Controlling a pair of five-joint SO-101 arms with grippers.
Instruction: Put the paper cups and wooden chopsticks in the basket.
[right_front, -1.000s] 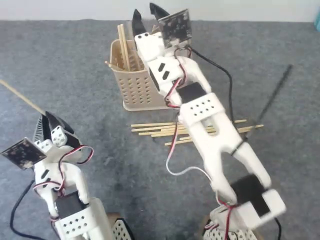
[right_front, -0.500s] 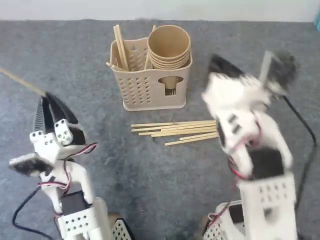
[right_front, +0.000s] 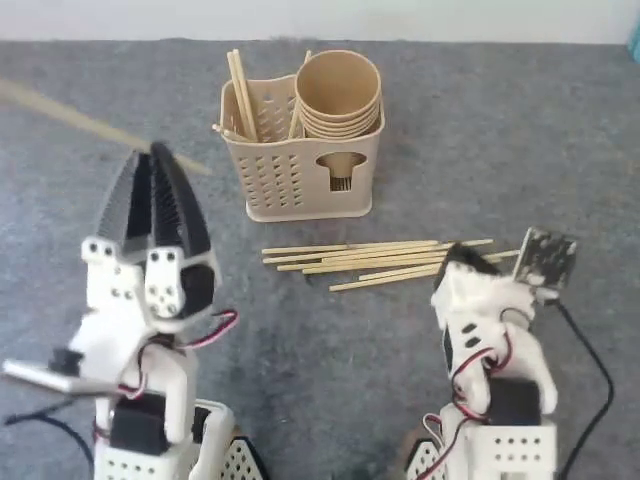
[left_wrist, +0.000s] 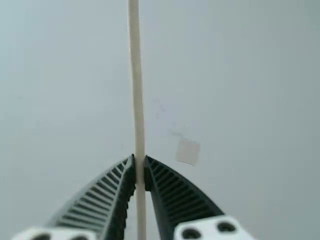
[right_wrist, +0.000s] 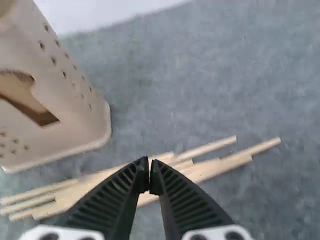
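Chopstick (left_wrist: 135, 75) clamped in left hand (right_front: 152, 152), left of frame; right hand (right_wrist: 149, 172) closed, empty, over loose chopsticks (right_front: 350, 258), right of frame.

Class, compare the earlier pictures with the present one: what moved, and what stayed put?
The right gripper, open over the basket before, pulled back toward its base and is now shut above the loose chopsticks. The left gripper swung forward toward the basket, keeping its chopstick. Basket, cups and loose chopsticks stayed put.

The perforated plastic basket (right_front: 300, 185) is beige, patterned with rows of holes; the stacked paper cups (right_front: 340, 95) tan; the loose wooden chopsticks (right_front: 350, 262) pale yellow; the carpeted desk (right_front: 520, 140) mottled grey.
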